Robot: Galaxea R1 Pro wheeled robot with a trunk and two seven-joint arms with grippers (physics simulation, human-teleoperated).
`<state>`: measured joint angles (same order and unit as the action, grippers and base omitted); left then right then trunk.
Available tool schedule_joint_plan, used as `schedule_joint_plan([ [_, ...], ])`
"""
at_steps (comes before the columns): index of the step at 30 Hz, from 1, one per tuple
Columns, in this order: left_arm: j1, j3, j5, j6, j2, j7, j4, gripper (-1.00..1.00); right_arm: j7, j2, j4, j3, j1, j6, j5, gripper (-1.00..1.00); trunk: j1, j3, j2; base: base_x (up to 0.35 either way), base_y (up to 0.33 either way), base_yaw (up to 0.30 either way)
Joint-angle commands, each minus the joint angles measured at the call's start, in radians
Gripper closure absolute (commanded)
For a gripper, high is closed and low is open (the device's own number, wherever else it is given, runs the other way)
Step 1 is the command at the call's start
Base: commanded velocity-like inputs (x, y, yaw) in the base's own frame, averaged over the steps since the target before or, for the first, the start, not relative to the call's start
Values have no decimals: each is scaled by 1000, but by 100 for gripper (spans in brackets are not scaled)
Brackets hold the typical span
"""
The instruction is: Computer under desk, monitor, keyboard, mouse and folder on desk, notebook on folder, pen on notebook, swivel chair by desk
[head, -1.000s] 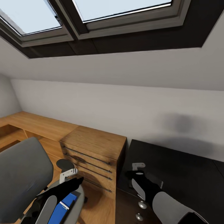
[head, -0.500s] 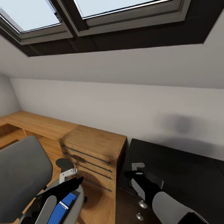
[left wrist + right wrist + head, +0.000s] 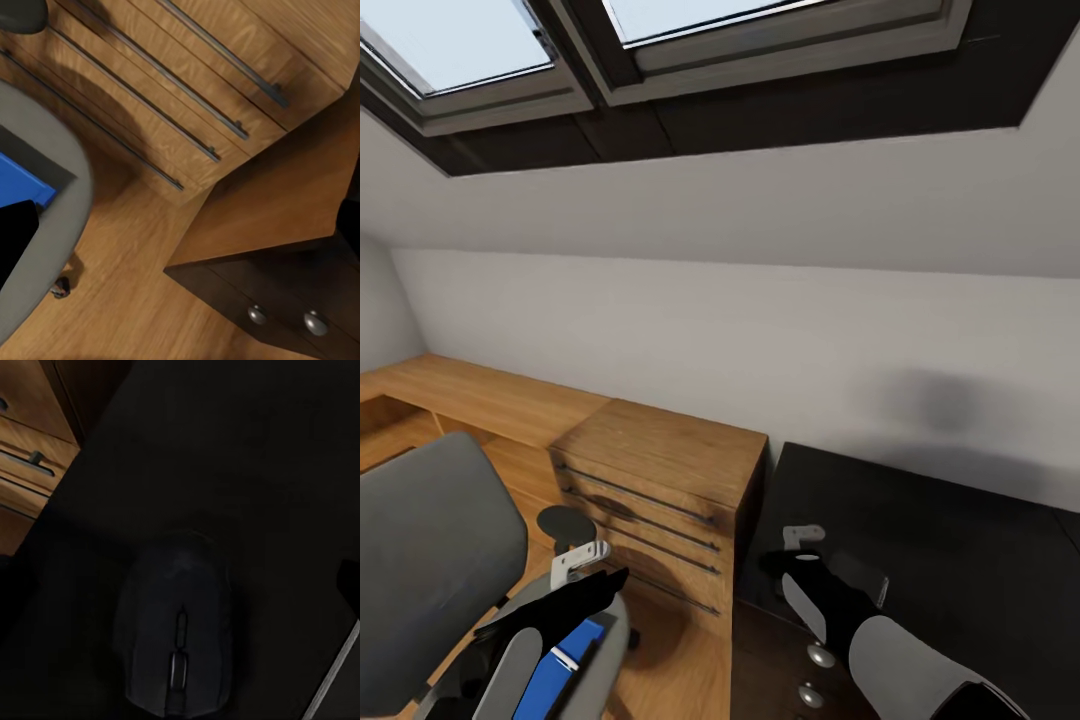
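Observation:
The grey swivel chair [image 3: 430, 560] stands at the lower left. The blue folder [image 3: 565, 660] lies on its seat [image 3: 69, 187] and shows as a blue corner [image 3: 22, 184] in the left wrist view. My left gripper [image 3: 585, 572] hovers open above the seat's edge, beside the folder. The black desk [image 3: 930, 540] is at the lower right. My right gripper [image 3: 800, 550] hangs open over its near-left corner. Below that gripper a black mouse [image 3: 176, 630] rests on the desk top, untouched.
A light wooden dresser [image 3: 660, 480] with bar handles [image 3: 187, 90] stands between chair and desk. The desk's dark drawer unit with round knobs [image 3: 818, 656] sits under my right arm. Wood floor [image 3: 135, 300] lies between chair and drawers. Skylights sit in the sloped ceiling above.
The whole head picture has shifted very slightly, so the camera has moved a little. Both arms, the chair and the folder keep their places.

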<state>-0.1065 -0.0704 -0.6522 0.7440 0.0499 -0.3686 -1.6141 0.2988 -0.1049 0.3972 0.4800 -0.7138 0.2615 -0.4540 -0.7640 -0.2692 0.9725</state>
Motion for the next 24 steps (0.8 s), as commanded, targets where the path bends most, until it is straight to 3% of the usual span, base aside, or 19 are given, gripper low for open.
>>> schedule_joint_plan([
  [1, -1, -2, -11, 2, 1, -10, -1, -100, 8, 1, 2, 8, -1, 8, -8, -100, -4, -5, 8, 0, 0, 0],
  [24, -1, -2, -11, 2, 1, -11, -1, -100, 10, -2, 1, 8, -1, 21, -9, -100, -92, -77, 169, 0, 0, 0],
])
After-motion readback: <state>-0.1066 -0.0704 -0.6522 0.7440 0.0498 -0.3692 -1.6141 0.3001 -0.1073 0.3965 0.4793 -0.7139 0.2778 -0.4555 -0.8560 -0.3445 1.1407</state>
